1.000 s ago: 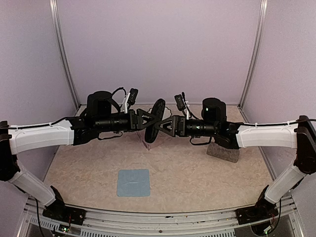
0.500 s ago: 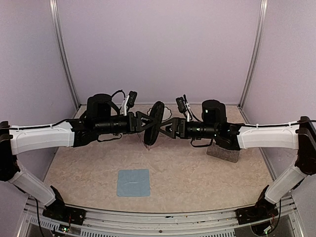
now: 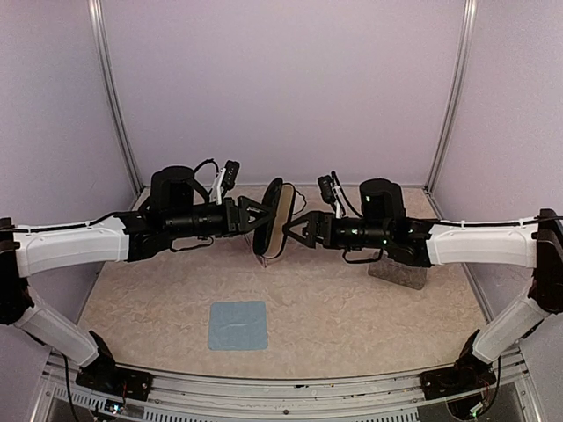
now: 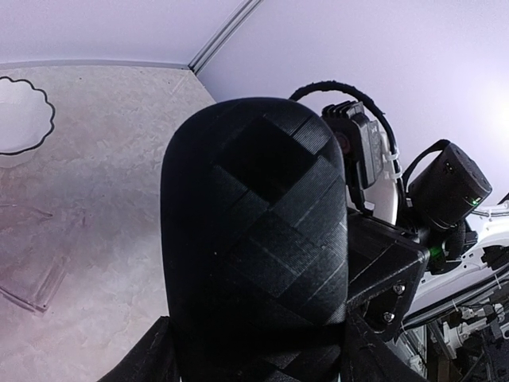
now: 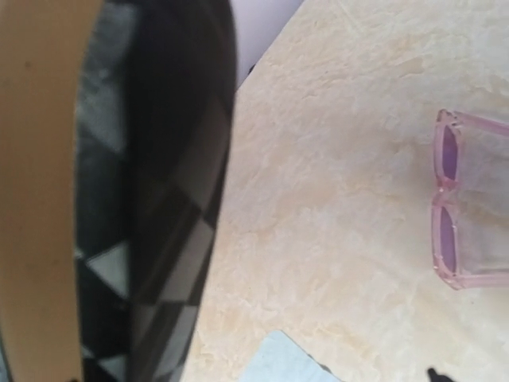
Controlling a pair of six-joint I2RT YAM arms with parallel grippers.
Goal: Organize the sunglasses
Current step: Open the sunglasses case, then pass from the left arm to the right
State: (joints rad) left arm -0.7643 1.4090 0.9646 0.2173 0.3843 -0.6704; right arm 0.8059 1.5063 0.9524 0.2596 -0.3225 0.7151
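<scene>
Left claw grasps black case, right claw released (pink sunglasses beneath).

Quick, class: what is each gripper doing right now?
Left gripper: closed on the black glasses case.
Right gripper: open, at the case's other side.

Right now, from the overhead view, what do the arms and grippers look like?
Both match: left arm and right arm have white shells on the long links, black joints and motor housings, and black cables looping at the wrists. The left gripper and right gripper are black, with triangular open-frame fingers.
</scene>
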